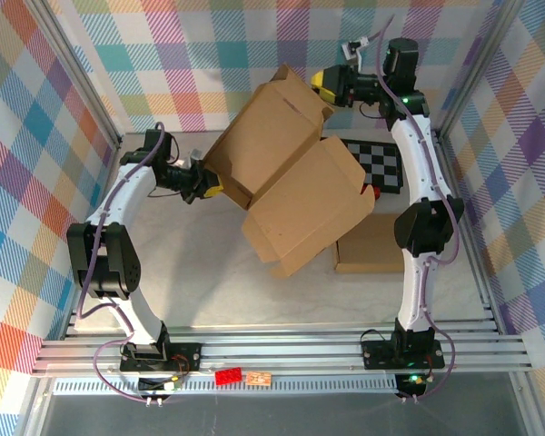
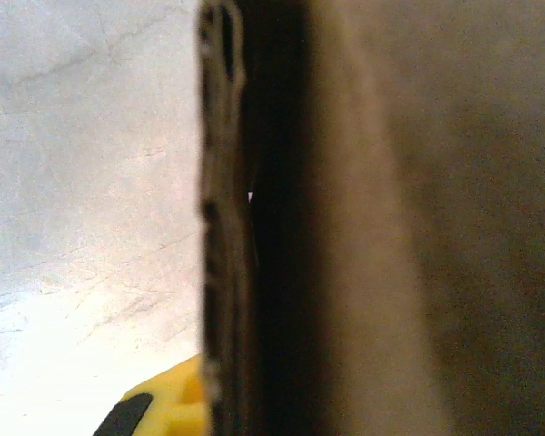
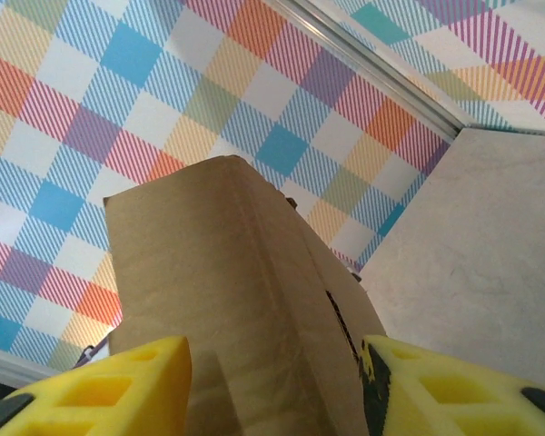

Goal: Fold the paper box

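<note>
Mid-frame, I am holding the paper box (image 1: 300, 200) tilted, half-folded with flaps open: left hand (image 1: 207, 186) pinching its edge, right hand (image 1: 325, 84) straddling its top corner, grip unclear.

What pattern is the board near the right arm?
The board is a black-and-white checkerboard; the top view shows it best.

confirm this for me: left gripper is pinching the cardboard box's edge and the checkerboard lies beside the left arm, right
Not quite. The left gripper does pinch the cardboard box edge, but the checkerboard lies beside the right arm, as the top external view shows.
</note>
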### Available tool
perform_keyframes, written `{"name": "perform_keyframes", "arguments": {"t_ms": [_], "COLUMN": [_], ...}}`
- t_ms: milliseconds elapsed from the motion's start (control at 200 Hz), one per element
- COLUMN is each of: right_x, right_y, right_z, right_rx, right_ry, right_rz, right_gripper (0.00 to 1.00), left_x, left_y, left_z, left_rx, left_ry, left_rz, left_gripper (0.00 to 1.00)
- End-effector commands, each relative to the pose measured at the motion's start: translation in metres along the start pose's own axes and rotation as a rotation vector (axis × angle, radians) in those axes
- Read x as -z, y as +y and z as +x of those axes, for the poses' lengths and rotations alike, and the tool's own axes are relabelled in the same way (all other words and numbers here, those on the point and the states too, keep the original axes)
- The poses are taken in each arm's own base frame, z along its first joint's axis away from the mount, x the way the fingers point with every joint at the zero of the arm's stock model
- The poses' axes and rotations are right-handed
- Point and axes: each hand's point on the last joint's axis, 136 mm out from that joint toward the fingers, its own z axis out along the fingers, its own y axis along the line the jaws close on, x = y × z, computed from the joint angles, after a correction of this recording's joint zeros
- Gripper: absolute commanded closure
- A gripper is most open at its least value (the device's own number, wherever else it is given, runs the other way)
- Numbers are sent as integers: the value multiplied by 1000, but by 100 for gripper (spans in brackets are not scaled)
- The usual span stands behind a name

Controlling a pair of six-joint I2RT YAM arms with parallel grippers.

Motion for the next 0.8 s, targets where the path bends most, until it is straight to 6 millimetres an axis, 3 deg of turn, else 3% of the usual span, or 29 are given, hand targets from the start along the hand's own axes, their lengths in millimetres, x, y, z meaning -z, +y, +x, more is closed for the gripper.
{"name": "perform_keyframes", "arguments": {"t_ms": [0, 540, 800], "right_x": [-2, -12, -19], "right_y": [23, 41, 37], "right_z": [10, 34, 51], "right_rx": [57, 147, 207], "right_ry": [44, 55, 78], "right_rz": [-38, 56, 163], "right_gripper": [49, 52, 52], "left_x": [1, -3, -3], "left_y": [-11, -12, -12], "left_z": [1, 3, 5], "left_rx": [-25, -28, -32], "left_ry": [21, 23, 22], "left_rz": [23, 5, -6], "left_gripper": [100, 100, 100]}}
